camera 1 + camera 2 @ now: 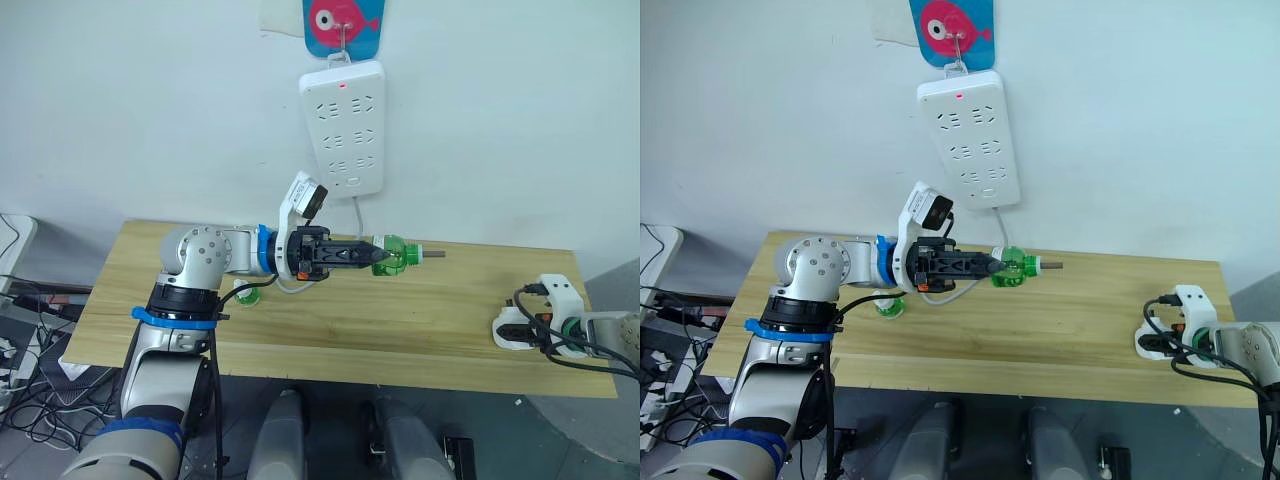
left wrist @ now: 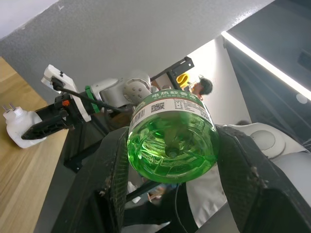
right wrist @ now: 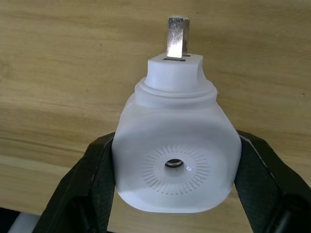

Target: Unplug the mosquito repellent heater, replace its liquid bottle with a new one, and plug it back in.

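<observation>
My left gripper (image 1: 370, 256) is shut on a green liquid bottle (image 1: 396, 256). It holds the bottle sideways above the table's middle, with the wick end pointing right. In the left wrist view the bottle (image 2: 170, 145) sits between both fingers, base toward the camera. At the table's right edge my right gripper (image 1: 522, 330) is shut on the white mosquito repellent heater (image 3: 177, 160). The heater rests low over the wood with its metal prongs (image 3: 177, 36) pointing away from the wrist. The heater (image 1: 508, 330) is well apart from the bottle.
A white power strip (image 1: 345, 125) hangs on the wall above the table's back edge, its red light on and its cord dropping onto the table. A small green object (image 1: 247, 296) sits on the wooden table (image 1: 400, 330) under my left forearm.
</observation>
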Controlling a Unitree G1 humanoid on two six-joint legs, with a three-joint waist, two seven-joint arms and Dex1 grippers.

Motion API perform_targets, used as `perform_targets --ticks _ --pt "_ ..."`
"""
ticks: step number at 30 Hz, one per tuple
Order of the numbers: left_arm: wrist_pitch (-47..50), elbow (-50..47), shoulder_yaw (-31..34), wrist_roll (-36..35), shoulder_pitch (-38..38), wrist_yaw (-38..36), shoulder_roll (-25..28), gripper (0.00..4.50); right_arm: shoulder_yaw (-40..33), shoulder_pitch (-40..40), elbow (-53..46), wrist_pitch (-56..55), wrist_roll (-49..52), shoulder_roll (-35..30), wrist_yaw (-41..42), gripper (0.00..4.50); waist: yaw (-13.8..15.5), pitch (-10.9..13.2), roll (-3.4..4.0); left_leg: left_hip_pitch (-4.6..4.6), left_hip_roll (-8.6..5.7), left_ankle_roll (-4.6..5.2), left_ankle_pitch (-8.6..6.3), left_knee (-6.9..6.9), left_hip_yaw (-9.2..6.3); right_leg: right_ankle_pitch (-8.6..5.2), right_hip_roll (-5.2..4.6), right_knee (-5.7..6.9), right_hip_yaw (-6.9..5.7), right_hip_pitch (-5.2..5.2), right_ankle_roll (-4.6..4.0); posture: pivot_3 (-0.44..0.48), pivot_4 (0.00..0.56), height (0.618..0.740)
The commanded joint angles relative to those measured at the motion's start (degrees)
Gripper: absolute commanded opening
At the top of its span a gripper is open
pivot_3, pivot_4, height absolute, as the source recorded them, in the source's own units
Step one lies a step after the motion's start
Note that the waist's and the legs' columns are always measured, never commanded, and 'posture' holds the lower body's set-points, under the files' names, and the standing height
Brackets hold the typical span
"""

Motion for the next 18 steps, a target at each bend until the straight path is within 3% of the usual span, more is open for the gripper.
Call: perform_targets --ticks 1,4,9,18 --pt "-0.2 -2.2 0.7 -1.6 0.1 -0.1 -0.3 2.25 0.4 0.1 1.9 -1.1 -3.9 1.0 2.8 2.98 0.0 0.0 -0.01 0.00 0.00 0.00 0.00 0.00 0.00 0.00 0.00 0.00 -0.02 0.01 0.00 0.049 0.352 0.740" --pt "-0.2 -2.0 0.6 -1.4 -0.1 -0.1 -0.4 2.25 0.8 -0.5 3.3 -2.1 -6.4 1.9 4.7 2.98 0.0 0.0 -0.08 0.02 0.01 0.00 0.00 0.01 0.00 0.00 0.00 0.00 -0.01 0.03 0.00 0.054 0.354 0.740" --pt "-0.4 -2.2 0.5 -1.3 0.1 -0.1 -0.2 2.25 -0.3 -1.6 5.0 -2.8 -9.6 3.5 6.6 4.49 0.1 0.2 -0.01 0.03 -0.01 0.00 0.00 0.01 0.01 0.00 0.00 0.00 -0.01 0.05 0.00 0.057 0.357 0.740" --pt "-0.7 -2.3 0.4 -1.1 0.3 -0.5 0.0 2.25 -4.3 -0.1 -0.1 2.4 -9.8 1.2 10.1 4.49 0.1 0.4 0.09 0.03 -0.01 0.00 0.00 0.00 0.00 0.00 -0.01 -0.01 0.00 0.05 0.00 0.051 0.355 0.740"
